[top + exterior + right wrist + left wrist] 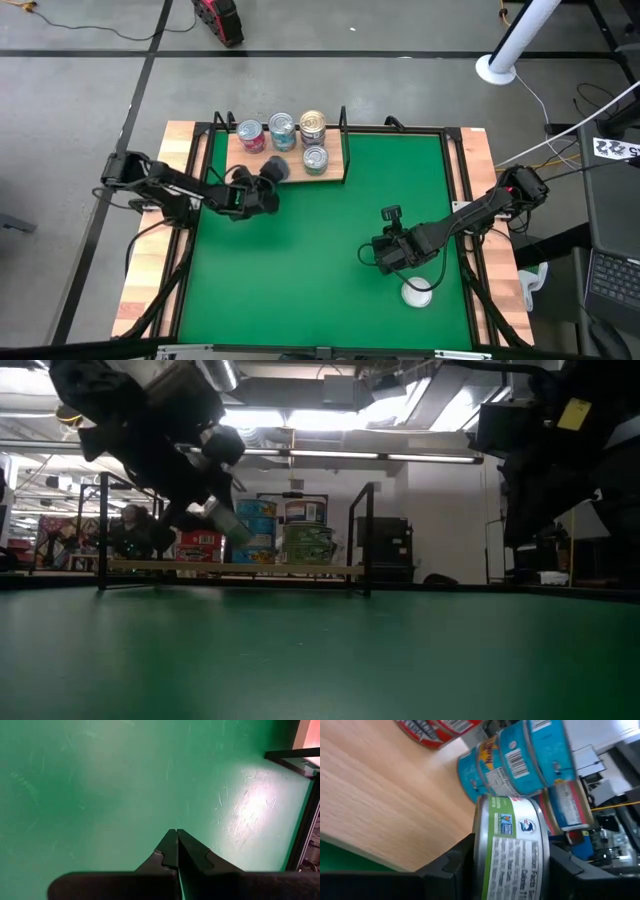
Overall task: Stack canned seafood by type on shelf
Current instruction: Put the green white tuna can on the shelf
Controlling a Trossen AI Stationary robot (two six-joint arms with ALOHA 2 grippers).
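The shelf (240, 160) is a light wooden board with black uprights at the far side of the green mat. On it stand a red-labelled tin (251, 136), blue tins (282, 131), a gold tin (313, 125) and one more tin (315, 159). In the low view the blue tins (256, 530) are stacked. My left gripper (273, 171) is over the shelf's near edge, shut on a tin with a green and white label (512, 845). My right gripper (376, 256) is shut above the mat, toward its right near part. My left gripper pinches the green-and-white tin between its two fingers (454, 865), which stand on either side of it by its silver rims (481, 840). The fingers reach in from the table's left. The tin is lifted clear of the board and tilted (226, 516).
A small white round thing (417, 293) lies on the mat just near of my right gripper. The shelf's black uprights (368, 540) stand at its ends. Bare board shows left of the red tin, and the mat (300, 270) is bare across its middle.
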